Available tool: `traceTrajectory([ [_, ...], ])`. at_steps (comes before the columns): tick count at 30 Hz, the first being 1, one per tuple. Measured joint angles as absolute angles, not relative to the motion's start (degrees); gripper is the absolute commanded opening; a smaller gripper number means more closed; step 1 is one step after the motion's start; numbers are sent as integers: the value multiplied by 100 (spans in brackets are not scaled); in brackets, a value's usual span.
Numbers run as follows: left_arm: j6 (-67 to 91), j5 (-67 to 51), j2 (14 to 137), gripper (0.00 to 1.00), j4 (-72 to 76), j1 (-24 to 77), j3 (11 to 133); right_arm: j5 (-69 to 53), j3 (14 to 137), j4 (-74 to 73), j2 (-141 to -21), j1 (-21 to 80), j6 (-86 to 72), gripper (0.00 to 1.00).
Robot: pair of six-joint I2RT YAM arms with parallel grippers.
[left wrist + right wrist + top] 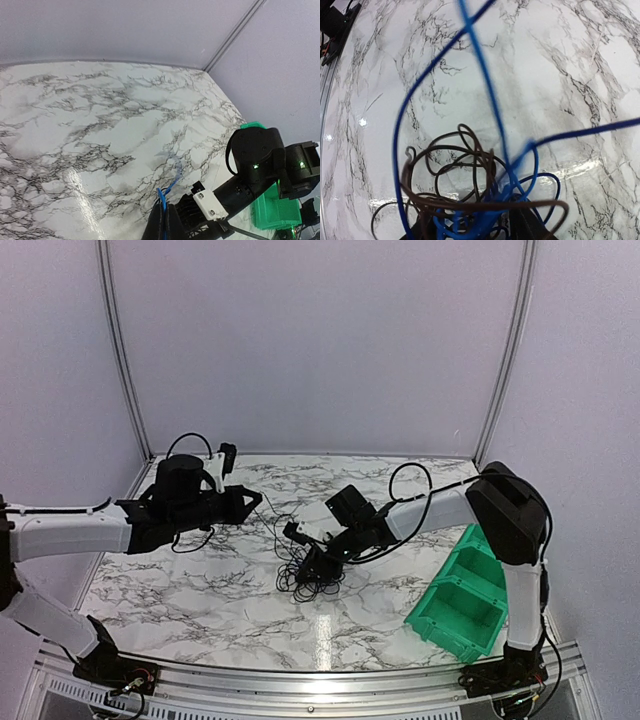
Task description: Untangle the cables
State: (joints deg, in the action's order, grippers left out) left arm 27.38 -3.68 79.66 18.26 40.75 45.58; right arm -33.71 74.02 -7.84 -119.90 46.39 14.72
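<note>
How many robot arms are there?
2. The left arm reaches in from the left; the right arm bends in from the right, down toward the cables.

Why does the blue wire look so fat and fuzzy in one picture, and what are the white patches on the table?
Right wrist view: the blue wire hangs close to the lens, so it shows thick and unfocused; a glare streak crosses the glossy table. Left wrist view: a softer glare smear. Top view: one bright spot near the front edge.
</note>
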Motion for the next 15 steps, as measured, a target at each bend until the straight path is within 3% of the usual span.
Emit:
traceTrajectory([
  [7,2228,720,6547,0,1116,4049,5026,-3395,7518,-569,-12182,4617,1214,55],
  [15,1048,1356,6235,0,143,4038,7701,-3378,7732,-764,-12248,4462,1225,62],
])
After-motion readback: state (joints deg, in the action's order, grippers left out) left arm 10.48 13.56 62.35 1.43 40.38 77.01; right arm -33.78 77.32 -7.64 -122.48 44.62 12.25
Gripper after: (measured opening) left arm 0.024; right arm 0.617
